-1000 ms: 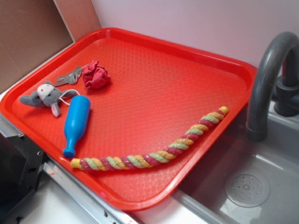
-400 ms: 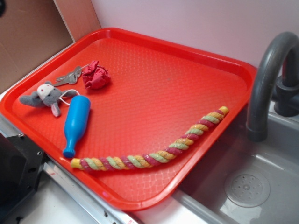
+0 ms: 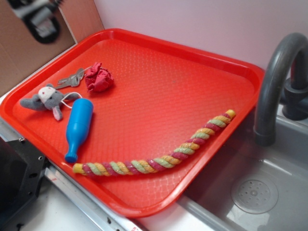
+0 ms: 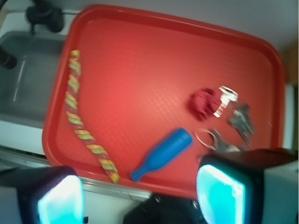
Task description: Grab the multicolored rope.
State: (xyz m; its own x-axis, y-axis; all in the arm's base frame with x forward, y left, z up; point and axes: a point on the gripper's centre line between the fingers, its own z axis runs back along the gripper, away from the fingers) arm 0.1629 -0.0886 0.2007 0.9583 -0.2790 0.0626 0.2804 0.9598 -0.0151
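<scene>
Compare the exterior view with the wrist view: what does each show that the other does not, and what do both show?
Only the exterior view shows the whole stuffed mouse and the sink drain. Only the wrist view shows the gripper close up, its two fingers spread apart with nothing between them. Both show the red tray, the multicolored rope lying along one edge, the blue bottle, the crumpled red cloth, the keys and the faucet.

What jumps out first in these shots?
The big red tray fills the counter beside the grey sink. The striped rope curves along the tray's near edge toward the tap, and a blue bottle lies at the rope's left end. The open claw hangs well above the tray.
</scene>
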